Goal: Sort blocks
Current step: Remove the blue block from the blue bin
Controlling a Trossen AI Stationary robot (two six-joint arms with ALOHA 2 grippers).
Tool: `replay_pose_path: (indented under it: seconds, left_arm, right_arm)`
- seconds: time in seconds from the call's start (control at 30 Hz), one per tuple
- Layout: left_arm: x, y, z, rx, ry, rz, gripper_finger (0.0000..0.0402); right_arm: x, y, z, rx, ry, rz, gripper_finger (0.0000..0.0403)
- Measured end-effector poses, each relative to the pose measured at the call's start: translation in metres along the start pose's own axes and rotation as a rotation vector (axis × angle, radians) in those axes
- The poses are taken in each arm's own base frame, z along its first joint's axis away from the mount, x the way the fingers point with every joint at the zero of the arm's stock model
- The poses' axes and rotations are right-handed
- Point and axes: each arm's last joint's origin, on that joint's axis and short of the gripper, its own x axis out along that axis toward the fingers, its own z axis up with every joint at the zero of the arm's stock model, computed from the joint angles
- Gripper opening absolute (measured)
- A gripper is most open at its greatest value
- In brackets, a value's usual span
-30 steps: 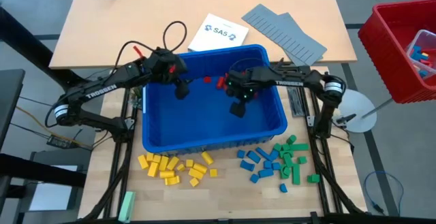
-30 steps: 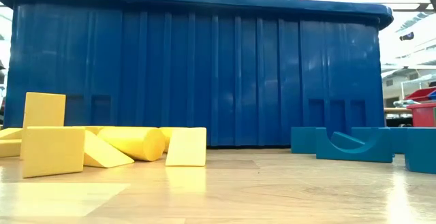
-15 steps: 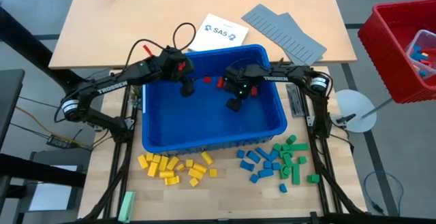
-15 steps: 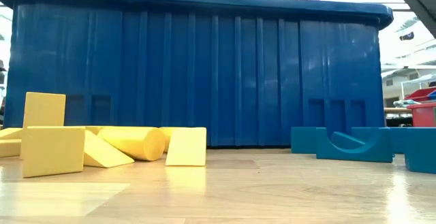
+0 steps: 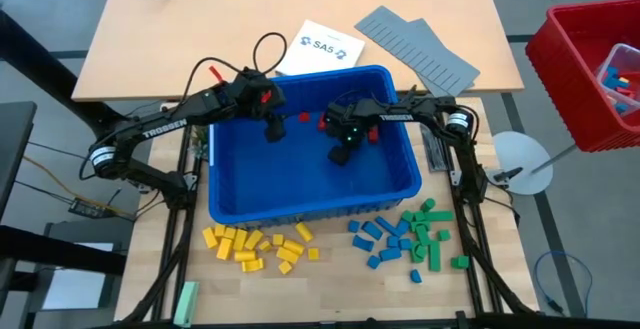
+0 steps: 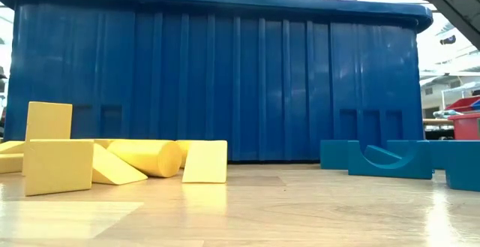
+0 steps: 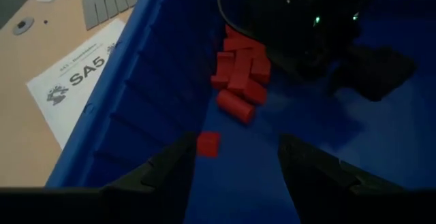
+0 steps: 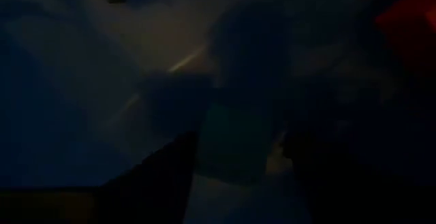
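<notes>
Since the earlier frames, the left arm has barely moved, and the right gripper (image 5: 342,152) has gone down toward the floor of the blue bin. That gripper now hangs inside the bin, just beside the red cluster on its near side; the right wrist view shows a blue block (image 8: 235,146) between the two dark fingers (image 8: 163,176), but whether the fingers press on it cannot be told. The left gripper (image 5: 271,129) hangs inside the bin near its far-left corner, fingers (image 7: 163,173) spread apart with nothing between them; a single red block (image 7: 208,144) lies on the bin floor ahead of it, and the red cluster (image 7: 238,71) lies beyond, against the far wall. On the worktop's near edge, yellow blocks (image 5: 255,246) lie in a group before the bin's left half, blue blocks (image 5: 375,239) before its right half, and green blocks (image 5: 430,231) at the near-right corner.
</notes>
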Motion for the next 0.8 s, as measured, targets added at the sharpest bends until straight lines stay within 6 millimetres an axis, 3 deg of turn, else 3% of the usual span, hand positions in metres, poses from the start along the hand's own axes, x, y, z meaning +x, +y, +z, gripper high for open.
replay_pose_path:
  seconds: [0.23,0.37,0.6,0.8]
  left_arm:
    - [0.0,0.0,0.0,-0.046,0.0,0.002,0.0219]
    - [0.0,0.0,0.0,-0.072,0.0,0.002,0.0219]
    - [0.003,-0.001,0.004,-0.078,-0.045,-0.014,0.0219]
    - [0.007,-0.004,0.005,-0.074,-0.052,-0.073,0.0219]
  right_arm:
    - [-0.002,-0.001,-0.001,-0.054,0.0,-0.029,0.0119]
    - [-0.017,0.0,-0.005,-0.091,-0.011,-0.033,0.0117]
    - [-0.096,0.019,-0.02,-0.139,-0.189,0.005,0.0117]
    - [-0.177,0.052,-0.067,-0.116,-0.326,0.126,0.0117]
